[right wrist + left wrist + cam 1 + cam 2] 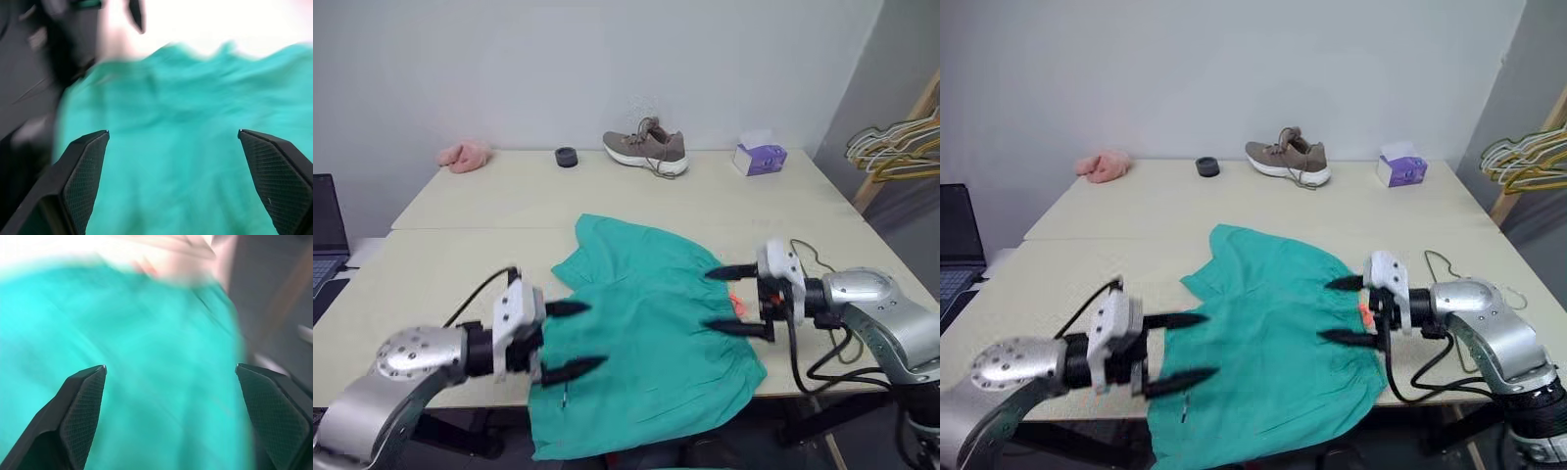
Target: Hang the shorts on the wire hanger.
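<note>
The shorts (651, 338) lie spread on the table (460, 264), with one leg drooping over its near edge. My left gripper (576, 338) hovers at the shorts' left border, fingers spread wide, holding nothing, tips pointing across the cloth. My right gripper (729, 299) hangs over the shorts' right edge beside the gathered waistband, jaws equally wide apart and empty, facing the left one. The teal fabric lies between my two hands. A thin wire hanger (818, 259) rests on the table just right of the shorts, behind my right wrist.
</note>
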{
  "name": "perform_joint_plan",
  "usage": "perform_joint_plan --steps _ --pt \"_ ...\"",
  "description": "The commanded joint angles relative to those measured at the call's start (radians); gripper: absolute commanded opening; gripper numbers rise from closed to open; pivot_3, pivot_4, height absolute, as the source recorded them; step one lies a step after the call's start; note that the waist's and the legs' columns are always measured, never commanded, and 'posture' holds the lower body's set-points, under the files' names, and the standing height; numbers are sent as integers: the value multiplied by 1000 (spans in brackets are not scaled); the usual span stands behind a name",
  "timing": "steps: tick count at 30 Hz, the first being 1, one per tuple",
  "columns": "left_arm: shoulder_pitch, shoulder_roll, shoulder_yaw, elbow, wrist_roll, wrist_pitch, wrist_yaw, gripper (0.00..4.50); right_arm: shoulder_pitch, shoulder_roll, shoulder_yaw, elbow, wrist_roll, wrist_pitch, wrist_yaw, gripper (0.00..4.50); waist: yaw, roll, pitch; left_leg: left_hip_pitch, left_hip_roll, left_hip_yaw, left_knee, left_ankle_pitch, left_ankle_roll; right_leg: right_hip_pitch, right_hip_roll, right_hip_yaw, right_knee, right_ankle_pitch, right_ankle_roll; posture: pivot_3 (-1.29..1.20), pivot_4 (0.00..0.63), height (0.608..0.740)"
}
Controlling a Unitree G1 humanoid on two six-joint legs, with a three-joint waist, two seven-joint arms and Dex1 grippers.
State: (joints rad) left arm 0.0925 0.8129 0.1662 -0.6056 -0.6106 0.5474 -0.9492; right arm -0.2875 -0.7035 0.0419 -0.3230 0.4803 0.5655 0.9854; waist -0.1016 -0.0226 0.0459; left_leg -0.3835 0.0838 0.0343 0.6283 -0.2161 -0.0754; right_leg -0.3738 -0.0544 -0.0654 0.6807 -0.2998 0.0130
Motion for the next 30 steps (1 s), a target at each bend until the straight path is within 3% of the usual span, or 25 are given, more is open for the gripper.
perform_joint_plan --steps 1,4,10,17,30 --pt "-86 -29 -31 22 -1 27 59 4470 13 79 -118 69 -77 39 -276 4500 -4 -1 -1 -1 0 1 0 0 0 0 0 1 0 0 1 -196 0 740" --pt "-152 -29 -67 51 -3 38 43 4470 44 154 -196 124 -130 32 -453 4500 -7 -1 -2 -7 0 1 0 0 0 -1 0 1 0 1 1 -213 0 740" --pt "-209 18 -84 87 -72 75 -75 4470 96 207 -262 189 -235 2 -654 4500 -31 2 -2 -15 0 1 -1 0 0 -9 1 2 1 0 1 -237 0 740" --pt "-283 40 -80 128 -90 78 -137 4470 115 209 -309 250 -277 62 -760 4500 -65 3 -3 -14 0 1 0 1 1 -8 1 2 1 1 2 -248 0 740" --pt "-351 39 -95 170 -58 61 -133 4470 38 226 -330 447 -284 129 -821 4500 -80 3 -3 -12 0 0 0 1 2 -6 1 3 1 1 3 -227 0 740"
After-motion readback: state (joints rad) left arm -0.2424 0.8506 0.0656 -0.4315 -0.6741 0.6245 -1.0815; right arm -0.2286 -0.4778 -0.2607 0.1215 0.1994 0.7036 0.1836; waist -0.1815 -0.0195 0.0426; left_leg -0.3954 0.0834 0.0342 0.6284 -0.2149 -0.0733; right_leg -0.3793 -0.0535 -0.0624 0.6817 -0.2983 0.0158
